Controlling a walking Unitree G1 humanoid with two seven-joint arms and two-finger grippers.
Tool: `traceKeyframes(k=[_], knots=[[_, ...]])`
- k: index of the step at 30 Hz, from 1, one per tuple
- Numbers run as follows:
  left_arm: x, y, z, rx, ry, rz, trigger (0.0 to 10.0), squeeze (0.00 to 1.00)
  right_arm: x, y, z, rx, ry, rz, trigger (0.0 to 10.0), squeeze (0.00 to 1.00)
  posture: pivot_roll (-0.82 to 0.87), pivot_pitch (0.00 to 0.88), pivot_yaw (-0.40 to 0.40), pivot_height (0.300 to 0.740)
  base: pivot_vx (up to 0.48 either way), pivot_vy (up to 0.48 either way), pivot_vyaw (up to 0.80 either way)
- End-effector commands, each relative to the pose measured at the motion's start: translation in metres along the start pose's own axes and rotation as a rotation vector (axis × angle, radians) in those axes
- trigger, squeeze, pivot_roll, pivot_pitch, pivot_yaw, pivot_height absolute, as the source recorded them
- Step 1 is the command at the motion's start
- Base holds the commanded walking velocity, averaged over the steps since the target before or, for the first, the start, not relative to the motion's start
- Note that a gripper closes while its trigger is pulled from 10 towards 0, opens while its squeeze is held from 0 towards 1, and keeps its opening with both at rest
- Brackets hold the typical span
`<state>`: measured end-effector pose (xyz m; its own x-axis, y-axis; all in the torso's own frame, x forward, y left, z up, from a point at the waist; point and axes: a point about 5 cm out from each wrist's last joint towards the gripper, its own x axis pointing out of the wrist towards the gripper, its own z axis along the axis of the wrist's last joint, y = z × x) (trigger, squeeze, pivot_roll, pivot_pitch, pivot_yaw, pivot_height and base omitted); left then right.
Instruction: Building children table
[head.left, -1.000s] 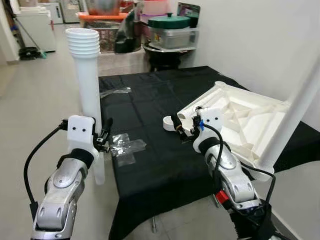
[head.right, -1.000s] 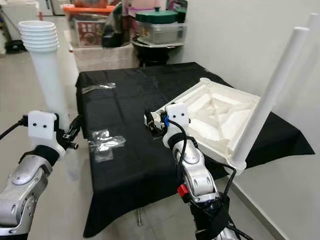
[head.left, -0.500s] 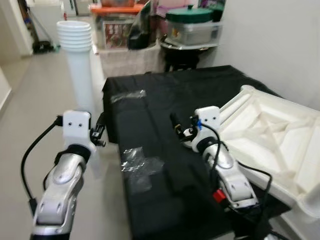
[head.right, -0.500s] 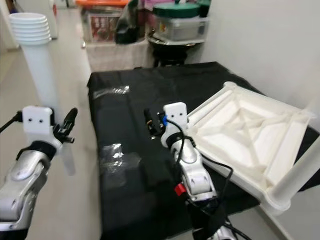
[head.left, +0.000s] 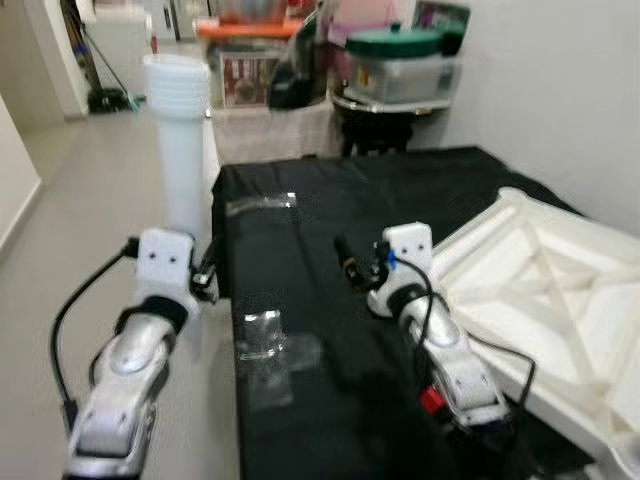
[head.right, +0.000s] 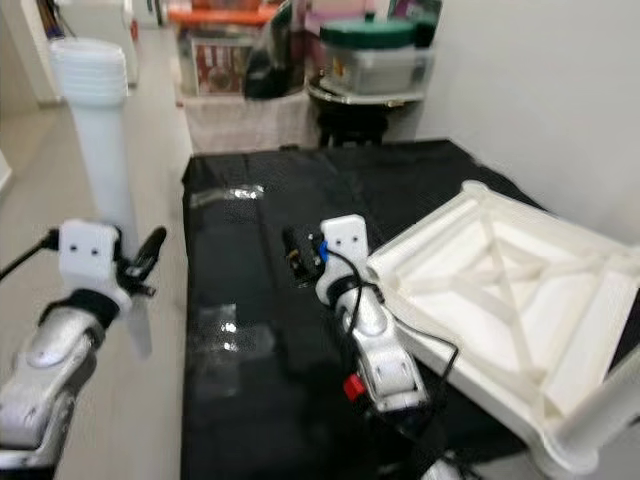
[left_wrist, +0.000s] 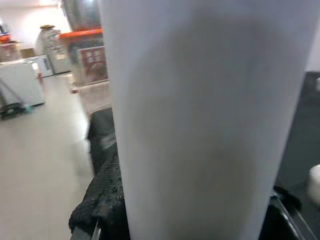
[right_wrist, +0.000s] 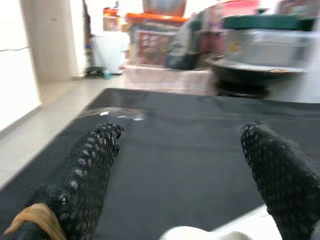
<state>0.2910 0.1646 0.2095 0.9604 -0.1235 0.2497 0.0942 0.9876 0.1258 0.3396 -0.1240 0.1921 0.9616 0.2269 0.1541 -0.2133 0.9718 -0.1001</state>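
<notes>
A white table leg (head.left: 184, 150) blocks the left wrist camera, its lower end showing below the left gripper (head.left: 207, 275) clenched on it beside the bench's left edge.

The right gripper (head.left: 350, 268) hovers with fingers (right_wrist: 85, 170) spread and empty over the black cloth (head.left: 300, 240). The upturned white tabletop (head.left: 560, 300) lies at the right edge, partly cut off. Crumpled clear plastic (head.left: 265, 335) sits near the left edge; blurred storage bins (head.left: 400, 65) stand behind.

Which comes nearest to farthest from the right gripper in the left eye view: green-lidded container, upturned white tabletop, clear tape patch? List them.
1. Upturned white tabletop, just to the right gripper's right.
2. Clear tape patch on the black cloth, toward the robot's left.
3. Green-lidded container, far behind the table.
</notes>
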Motion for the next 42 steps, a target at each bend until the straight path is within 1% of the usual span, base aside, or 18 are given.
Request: traceKeyframes(k=[1,7,13,15,23,24,25,26,28,31,33,34,35,37,39,40,41,42], knots=[[0.000,0.003,0.002,0.008,-0.011,0.006,10.0,0.00,0.000,0.000,-0.003,0.005,0.009,-0.002,10.0,0.00,0.06,0.000,-0.029,0.740,0.000,-0.442,0.00],[-0.001,0.003,0.001,0.005,-0.005,0.014,10.0,0.00,0.000,-0.007,-0.003,-0.002,0.019,-0.025,10.0,0.00,0.06,0.000,-0.036,0.740,0.000,-0.440,0.00],[-0.002,0.002,0.001,0.003,-0.004,0.017,10.0,0.00,0.000,-0.007,-0.002,-0.004,0.019,-0.022,10.0,0.00,0.06,0.000,-0.037,0.740,0.000,-0.418,0.00],[-0.002,0.003,0.001,-0.021,-0.005,0.026,10.0,0.00,-0.003,-0.009,-0.005,-0.010,0.030,-0.023,10.0,0.00,0.06,0.000,-0.037,0.740,0.000,0.000,0.00],[-0.002,0.004,0.001,-0.023,-0.007,0.035,10.0,0.00,-0.007,-0.022,-0.008,-0.026,0.048,-0.045,10.0,0.00,0.05,0.000,-0.037,0.740,0.000,0.000,0.00],[-0.001,0.004,0.001,-0.020,-0.003,0.036,10.0,0.00,-0.008,-0.031,-0.007,-0.056,0.052,-0.043,10.0,0.00,0.05,0.000,-0.036,0.740,0.000,0.000,0.00],[-0.001,0.004,0.001,-0.018,-0.002,0.037,10.0,0.00,-0.009,-0.035,-0.007,-0.071,0.053,-0.039,10.0,0.00,0.05,0.000,-0.037,0.740,0.000,0.000,0.00],[-0.001,0.004,0.001,-0.018,-0.002,0.037,10.0,0.00,-0.009,-0.035,-0.007,-0.071,0.053,-0.039,10.0,0.00,0.05,0.000,-0.037,0.740,0.000,0.000,0.00],[-0.001,0.005,0.001,-0.018,-0.003,0.041,10.0,0.00,-0.009,-0.044,-0.005,-0.107,0.050,-0.023,10.0,0.00,0.05,0.000,-0.036,0.740,0.000,0.000,0.00],[-0.001,0.005,0.004,-0.019,-0.011,0.044,10.0,0.00,-0.010,-0.057,-0.001,-0.186,0.043,0.056,10.0,0.00,0.05,0.000,-0.037,0.740,0.000,0.000,0.00],[-0.001,0.006,0.005,-0.020,-0.013,0.045,10.0,0.00,-0.010,-0.074,-0.001,-0.243,0.064,0.074,10.0,0.00,0.05,0.000,-0.037,0.740,0.000,0.000,0.00],[0.000,0.006,0.005,-0.020,-0.014,0.045,10.0,0.00,-0.010,-0.078,-0.001,-0.255,0.071,0.074,10.0,0.00,0.05,0.000,-0.037,0.740,0.000,0.000,0.00],[-0.001,0.006,0.005,-0.021,-0.015,0.046,10.0,0.00,-0.008,-0.088,0.001,-0.276,0.079,0.061,10.0,0.00,0.05,0.000,-0.038,0.740,0.000,0.000,0.00],[-0.001,0.006,0.005,-0.021,-0.015,0.046,10.0,0.00,-0.008,-0.088,0.001,-0.276,0.079,0.061,10.0,0.00,0.05,0.000,-0.038,0.740,0.000,0.000,0.00],[-0.001,0.006,0.005,-0.021,-0.017,0.047,10.0,0.00,-0.006,-0.099,0.003,-0.296,0.086,0.047,10.0,0.00,0.05,0.000,-0.038,0.740,0.000,0.000,0.00],[-0.001,0.006,0.005,-0.021,-0.017,0.047,10.0,0.00,-0.006,-0.099,0.003,-0.296,0.086,0.047,10.0,0.00,0.05,0.000,-0.038,0.740,0.000,0.000,0.00],[0.000,0.005,0.007,-0.021,-0.020,0.044,10.0,0.00,0.000,-0.118,0.011,-0.322,0.078,0.019,10.0,0.00,0.05,0.000,-0.034,0.740,0.000,0.000,0.00],[0.000,0.005,0.007,-0.021,-0.020,0.044,10.0,0.00,0.000,-0.118,0.011,-0.322,0.078,0.019,10.0,0.00,0.05,0.000,-0.034,0.740,0.000,0.000,0.00]])
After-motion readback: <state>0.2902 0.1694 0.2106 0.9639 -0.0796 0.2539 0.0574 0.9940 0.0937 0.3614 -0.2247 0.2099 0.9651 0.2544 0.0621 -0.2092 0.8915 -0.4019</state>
